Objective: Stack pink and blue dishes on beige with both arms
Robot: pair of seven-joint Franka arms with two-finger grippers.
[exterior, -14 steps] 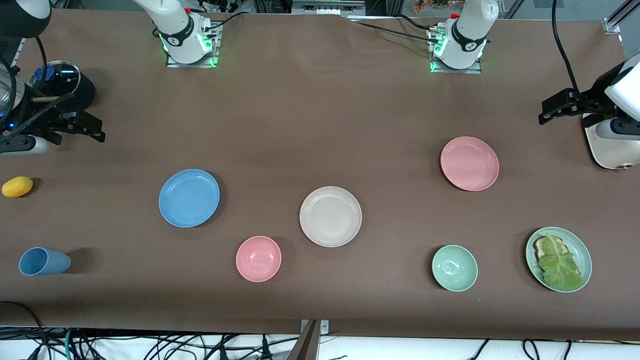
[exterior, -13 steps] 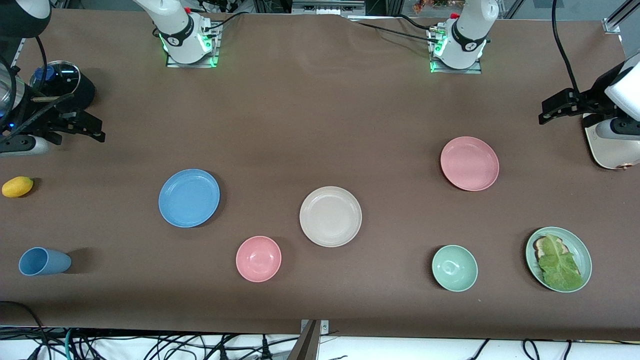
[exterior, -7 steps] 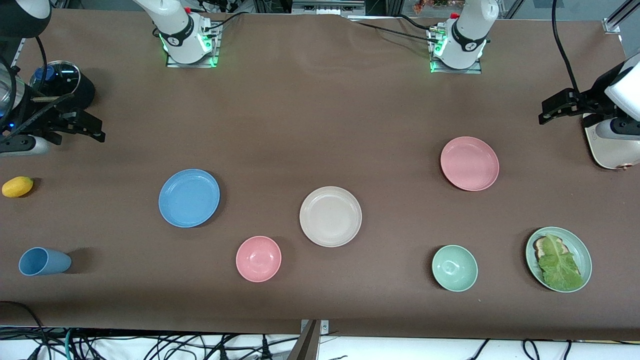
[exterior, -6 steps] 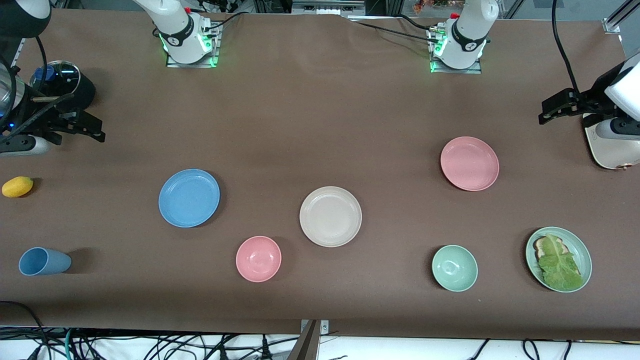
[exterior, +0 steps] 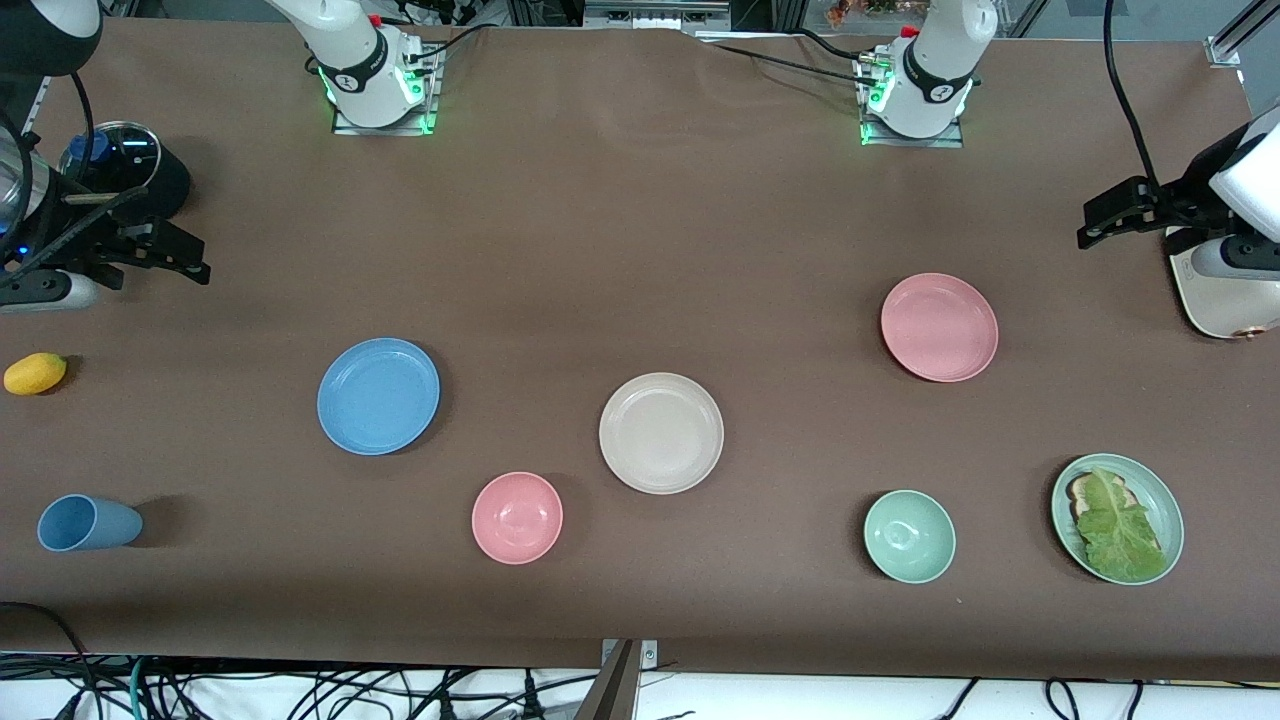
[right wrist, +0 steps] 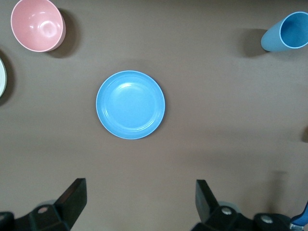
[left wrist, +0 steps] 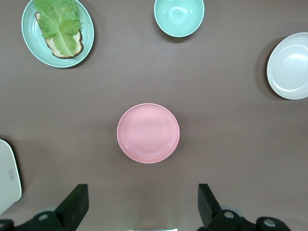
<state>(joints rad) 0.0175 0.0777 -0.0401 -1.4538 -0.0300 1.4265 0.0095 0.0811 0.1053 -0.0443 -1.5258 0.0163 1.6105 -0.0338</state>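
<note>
Nothing stacked yet. Left end effector [left wrist: 139, 204] hangs high over the pink plate [exterior: 939, 327], fingers apart; right end effector [right wrist: 139, 202], also spread, over the blue plate [exterior: 378, 396]. Beige plate [exterior: 661, 433] sits between them, nearer the camera. I'd descend on each rim edge, not the centre.

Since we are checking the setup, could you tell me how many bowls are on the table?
2. The pink bowl sits nearer the front camera than the beige plate; the pale green bowl sits beside the green plate with lettuce.
</note>
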